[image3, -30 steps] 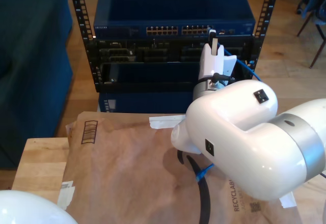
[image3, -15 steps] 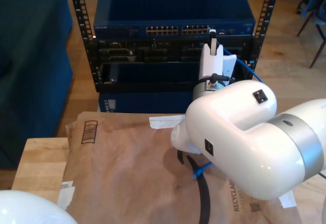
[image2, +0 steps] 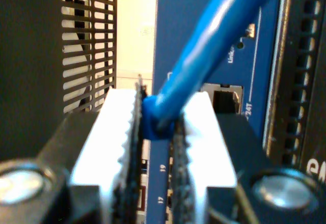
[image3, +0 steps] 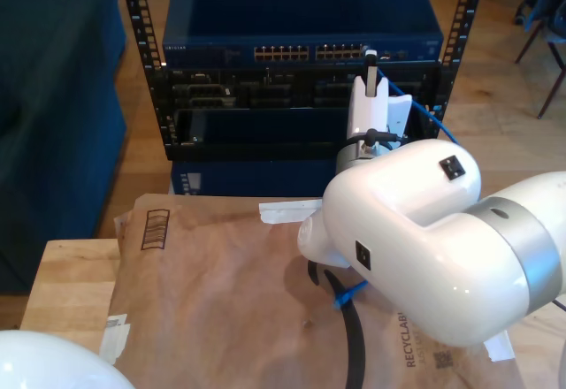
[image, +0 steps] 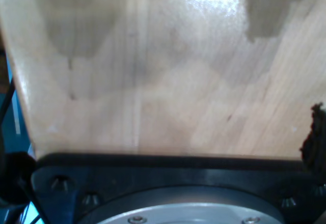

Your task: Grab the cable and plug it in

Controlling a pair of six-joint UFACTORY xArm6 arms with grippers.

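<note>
My second gripper (image2: 155, 132) is shut on the blue plug (image2: 152, 121) of the cable (image2: 214, 46), which rises from between the white toothed pads (image2: 119, 127). Just beyond the plug is the blue network switch (image2: 188, 40), with an open port (image2: 224, 101) close by. In the exterior view my second gripper (image3: 370, 64) points at the right end of the switch's port row (image3: 340, 52). The cable (image3: 432, 117) arcs down the gripper's right side in that view, and another stretch of cable (image3: 352, 293) lies on the paper under the arm.
The switch sits on top in a black rack (image3: 133, 18) above dark server units (image3: 256, 93). Brown paper (image3: 221, 292) covers the wooden table (image3: 71, 283). A thick black printed line (image3: 354, 345) runs across the paper. A white arm part (image3: 44, 362) shows at the exterior view's lower left.
The cable stretch on the paper has shifted slightly. My second gripper stays at the switch's ports with the plug held.
</note>
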